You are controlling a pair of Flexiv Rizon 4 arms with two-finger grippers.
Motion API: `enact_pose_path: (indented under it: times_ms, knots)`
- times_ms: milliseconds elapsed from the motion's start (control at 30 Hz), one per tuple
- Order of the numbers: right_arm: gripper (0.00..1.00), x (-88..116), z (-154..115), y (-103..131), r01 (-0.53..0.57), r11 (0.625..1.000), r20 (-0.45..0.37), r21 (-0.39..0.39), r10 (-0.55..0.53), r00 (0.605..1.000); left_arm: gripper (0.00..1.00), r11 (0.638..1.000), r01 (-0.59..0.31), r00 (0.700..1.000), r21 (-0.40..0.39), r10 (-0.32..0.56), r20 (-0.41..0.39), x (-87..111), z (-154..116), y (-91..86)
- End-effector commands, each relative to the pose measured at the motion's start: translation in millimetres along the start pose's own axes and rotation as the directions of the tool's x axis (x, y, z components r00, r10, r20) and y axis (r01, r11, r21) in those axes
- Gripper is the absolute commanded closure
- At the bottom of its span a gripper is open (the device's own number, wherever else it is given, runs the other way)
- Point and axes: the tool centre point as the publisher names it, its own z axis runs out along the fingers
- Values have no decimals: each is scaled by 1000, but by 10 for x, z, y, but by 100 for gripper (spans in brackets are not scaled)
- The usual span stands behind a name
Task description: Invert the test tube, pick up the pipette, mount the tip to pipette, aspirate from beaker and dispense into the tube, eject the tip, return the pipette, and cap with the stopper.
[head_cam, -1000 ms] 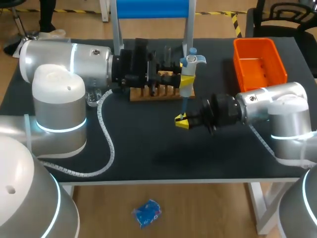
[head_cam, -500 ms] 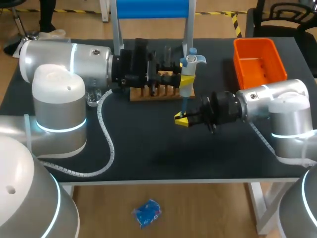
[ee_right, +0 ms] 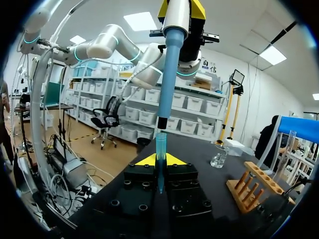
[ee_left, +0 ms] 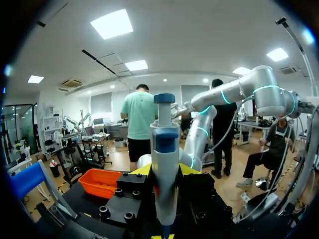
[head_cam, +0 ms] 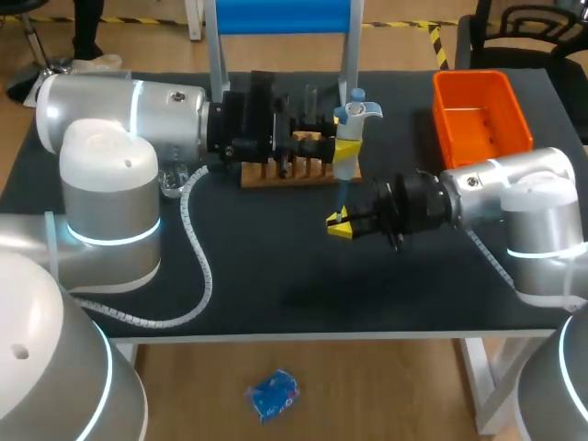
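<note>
1. The pipette (ee_left: pixel 165 149) stands upright, white-bodied with a blue plunger on top.
2. The left gripper (ee_left: pixel 165 172) clasps it, one yellow tip on either side (both mostly hidden behind it).
3. An orange bin (ee_left: pixel 98 182) sits on the dark table (ee_left: pixel 79 197), ahead of the gripper.

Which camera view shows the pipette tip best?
The right wrist view: the pipette tip stands upright in the right gripper, just below the pipette shaft. The head view shows it only small and partly hidden; the left wrist view does not show the tip.
</note>
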Motion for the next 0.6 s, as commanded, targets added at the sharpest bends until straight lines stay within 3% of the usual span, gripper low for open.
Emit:
enact_pose_path:
  times_ms: [33, 600]
  knots:
    - [100, 4, -12, 40, 11, 1000, 2, 0, -11, 1000, 100, 1000, -1, 1000, 3, 1, 3, 6, 4, 2]
    - [100, 30, 0, 75, 36, 999, -3, 26, -36, 999, 100, 1000, -1, 1000, 3, 1, 3, 6, 4, 2]
